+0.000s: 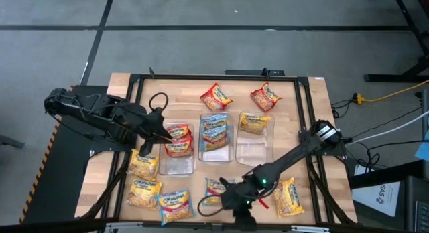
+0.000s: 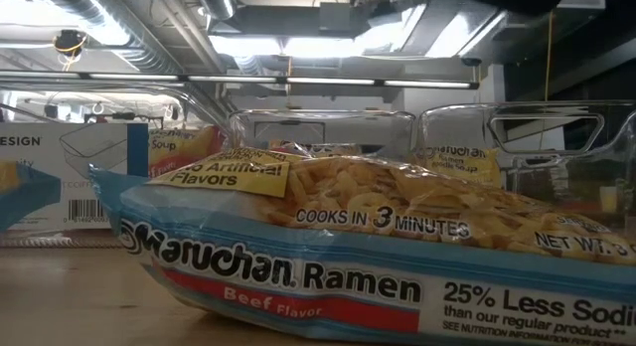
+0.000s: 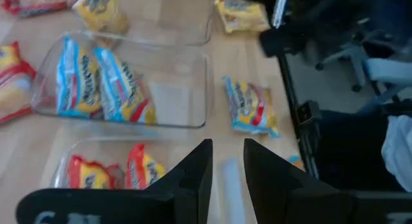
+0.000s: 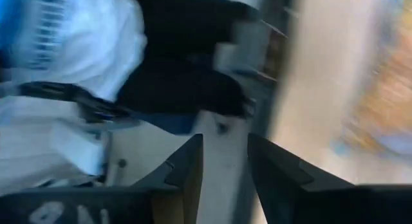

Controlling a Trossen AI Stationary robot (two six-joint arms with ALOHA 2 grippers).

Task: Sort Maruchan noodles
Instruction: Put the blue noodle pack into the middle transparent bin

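Three clear bins stand mid-table: the left bin (image 1: 178, 165) holds red Maruchan noodles (image 1: 178, 139), the middle bin (image 1: 216, 154) holds blue ones (image 1: 214, 131), and the right bin (image 1: 253, 152) holds a yellow one (image 1: 255, 122). Loose packets lie around them: red (image 1: 216, 96), yellow (image 1: 143, 163) and blue (image 1: 175, 205). My left gripper (image 1: 164, 134) (image 3: 226, 152) hangs open over the left bin, nothing between its fingers. My right gripper (image 1: 224, 201) (image 4: 225, 147) stands open near the front edge, beside a blue packet (image 1: 216, 187) (image 3: 251, 108).
More loose packets: red (image 1: 266, 97) at the far right, yellow (image 1: 143, 191) at the near left and yellow (image 1: 288, 196) at the near right. A black frame (image 1: 214, 77) borders the table. In the low view a blue beef packet (image 2: 378, 257) fills the foreground before the bins.
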